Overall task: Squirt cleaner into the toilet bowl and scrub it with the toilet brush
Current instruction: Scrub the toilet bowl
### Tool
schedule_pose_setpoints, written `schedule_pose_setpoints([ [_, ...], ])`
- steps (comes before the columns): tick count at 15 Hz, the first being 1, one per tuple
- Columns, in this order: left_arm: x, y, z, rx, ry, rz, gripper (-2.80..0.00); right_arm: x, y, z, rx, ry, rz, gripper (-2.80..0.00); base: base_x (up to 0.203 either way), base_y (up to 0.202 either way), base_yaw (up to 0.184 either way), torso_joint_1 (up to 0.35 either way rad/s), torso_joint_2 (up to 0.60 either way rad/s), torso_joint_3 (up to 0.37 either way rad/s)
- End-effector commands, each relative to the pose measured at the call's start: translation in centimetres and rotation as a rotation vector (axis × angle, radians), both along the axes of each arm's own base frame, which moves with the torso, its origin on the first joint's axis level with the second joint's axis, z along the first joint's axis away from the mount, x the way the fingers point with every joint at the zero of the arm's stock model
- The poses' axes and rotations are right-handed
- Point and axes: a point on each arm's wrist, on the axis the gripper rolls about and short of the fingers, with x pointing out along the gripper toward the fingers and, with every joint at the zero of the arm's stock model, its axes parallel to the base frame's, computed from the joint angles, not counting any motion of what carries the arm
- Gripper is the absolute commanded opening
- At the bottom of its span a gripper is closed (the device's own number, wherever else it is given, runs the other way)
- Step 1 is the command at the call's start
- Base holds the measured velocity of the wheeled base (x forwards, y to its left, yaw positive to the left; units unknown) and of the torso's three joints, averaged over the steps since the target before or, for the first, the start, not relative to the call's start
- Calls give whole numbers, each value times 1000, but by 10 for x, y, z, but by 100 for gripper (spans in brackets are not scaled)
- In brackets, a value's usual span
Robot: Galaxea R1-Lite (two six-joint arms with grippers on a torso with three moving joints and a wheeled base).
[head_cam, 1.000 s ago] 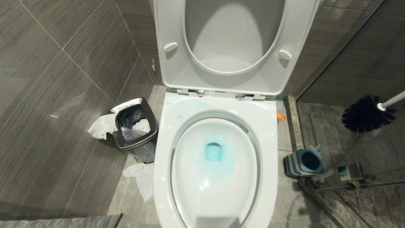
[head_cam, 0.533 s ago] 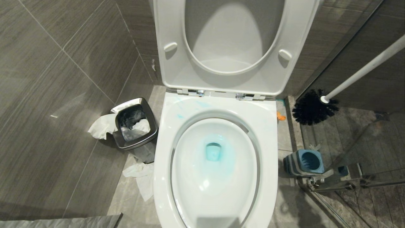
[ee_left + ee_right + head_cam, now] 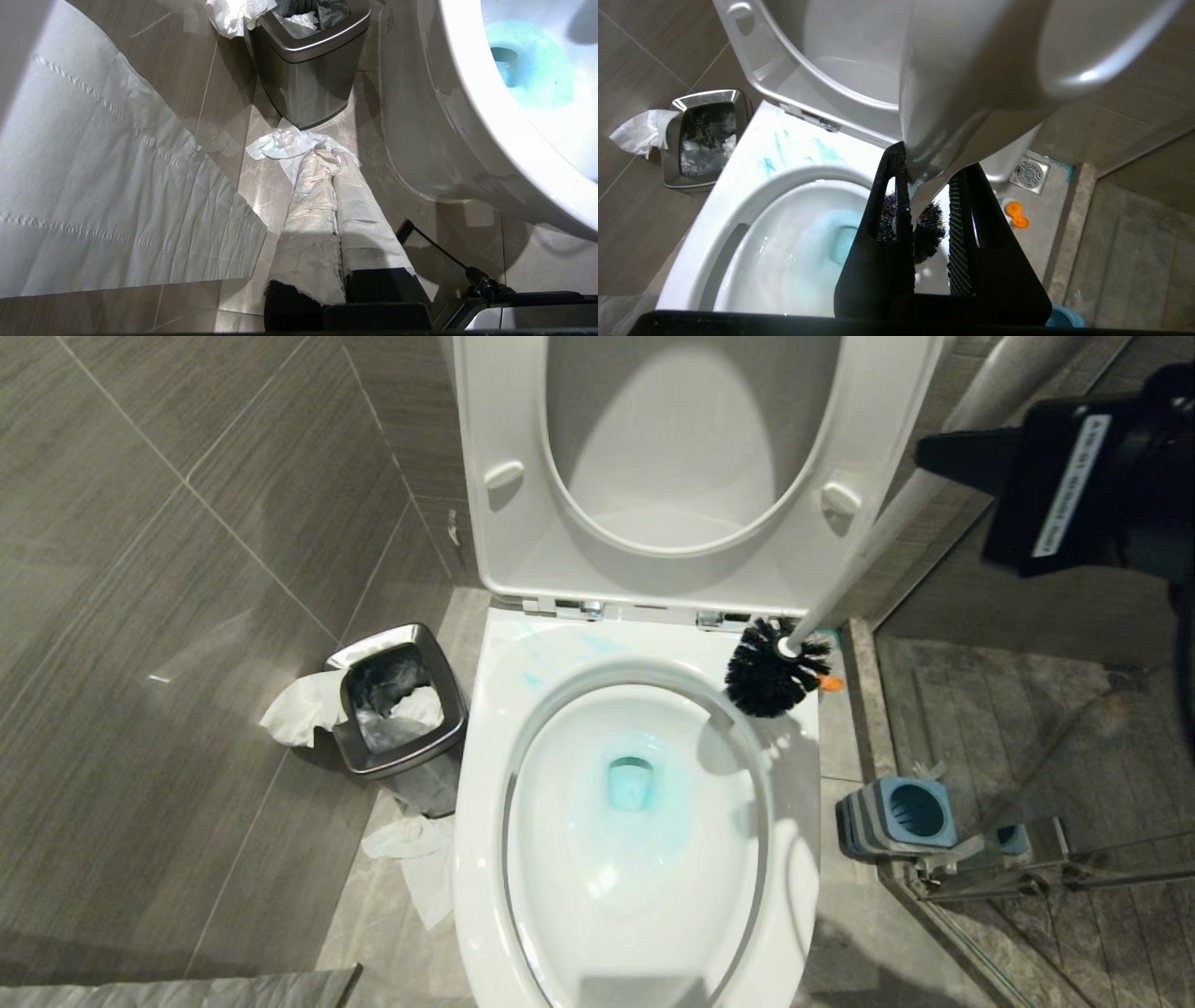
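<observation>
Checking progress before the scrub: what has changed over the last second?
The right gripper, shut on the toilet brush, swung it left from beyond the holder to the toilet bowl rim's back right corner. Blue cleaner, bin and paper unchanged.

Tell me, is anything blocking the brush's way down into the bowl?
Nothing visible. The right pincer holds the toilet brush over the back right rim of the toilet bowl; seat and lid stand raised, and the basin below is open.

Upper right of our head view, our right gripper (image 3: 943, 453) is matte black with a white printed label; our left gripper's fingers (image 3: 322, 219) wear white paper wrapping, a thin black cable (image 3: 439, 249) alongside.
</observation>
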Motion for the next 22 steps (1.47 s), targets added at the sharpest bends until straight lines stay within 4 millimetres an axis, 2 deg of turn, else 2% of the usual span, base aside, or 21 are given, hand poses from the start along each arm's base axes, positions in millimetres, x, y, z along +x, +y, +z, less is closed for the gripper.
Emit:
schedule_pose_setpoints([
  [1, 0, 0, 0, 0, 3, 0, -280, 22, 34, -19, -60, 34, 4, -280, 0, 0, 0, 0, 0, 0],
  [4, 0, 0, 0, -1, 3, 0, -280, 32, 50, -35, -71, 72, 16, -280, 0, 0, 0, 0, 0, 0],
  [8, 0, 0, 0, -1, 3, 0, -280, 30, 73, -53, -63, 124, 64, -280, 0, 0, 0, 0, 0, 0],
  [15, 0, 0, -1, -4, 4, 0, -280, 47, 102, -94, -75, 227, 58, -280, 0, 0, 0, 0, 0, 0],
  [18, 0, 0, -1, -4, 4, -1, -280, 63, 116, -119, -89, 261, 34, -280, 0, 0, 0, 0, 0, 0],
  [22, 0, 0, -1, -4, 4, 0, -280, 98, 131, -150, -68, 249, -24, -280, 0, 0, 0, 0, 0, 0],
])
